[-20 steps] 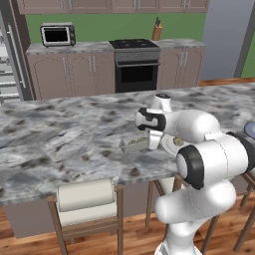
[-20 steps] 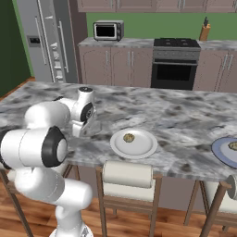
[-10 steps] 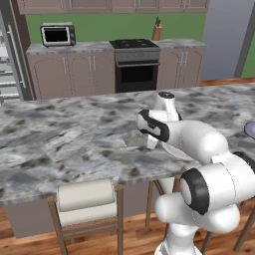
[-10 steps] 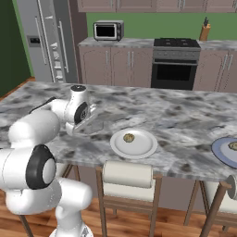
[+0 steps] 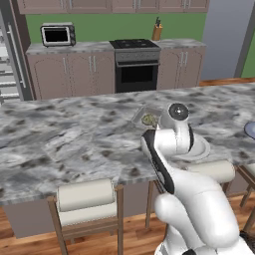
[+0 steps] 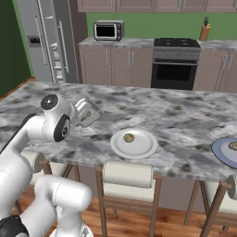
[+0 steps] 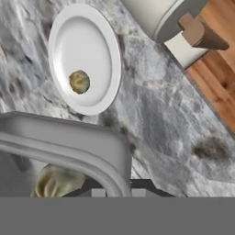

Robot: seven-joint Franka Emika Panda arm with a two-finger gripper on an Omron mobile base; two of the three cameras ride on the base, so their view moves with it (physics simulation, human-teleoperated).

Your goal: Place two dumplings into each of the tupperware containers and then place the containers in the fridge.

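My gripper (image 7: 117, 190) is shut on the rim of the grey tupperware container (image 7: 69, 137), which hangs tilted a little above the marble island. Two dumplings lie inside it. In the right base view the container (image 6: 87, 112) sits just right of my wrist. The left base view shows it (image 5: 147, 118) behind my arm, with the dumplings (image 5: 148, 119) inside. Another dumpling (image 7: 79, 81) rests on the round white plate (image 7: 98, 55) beyond the container. The fridge (image 6: 34, 55) stands at the far left.
A blue-grey plate (image 6: 221, 152) carrying a dumpling (image 6: 233, 146) sits at the island's right end. Stools (image 6: 127, 175) line the near edge of the island. The oven (image 6: 175, 69), microwave (image 6: 108, 30) and knife block (image 6: 204, 32) stand along the back wall.
My arm has folded and swung closer to the cameras. The grey container has come up off the counter with the shut gripper.
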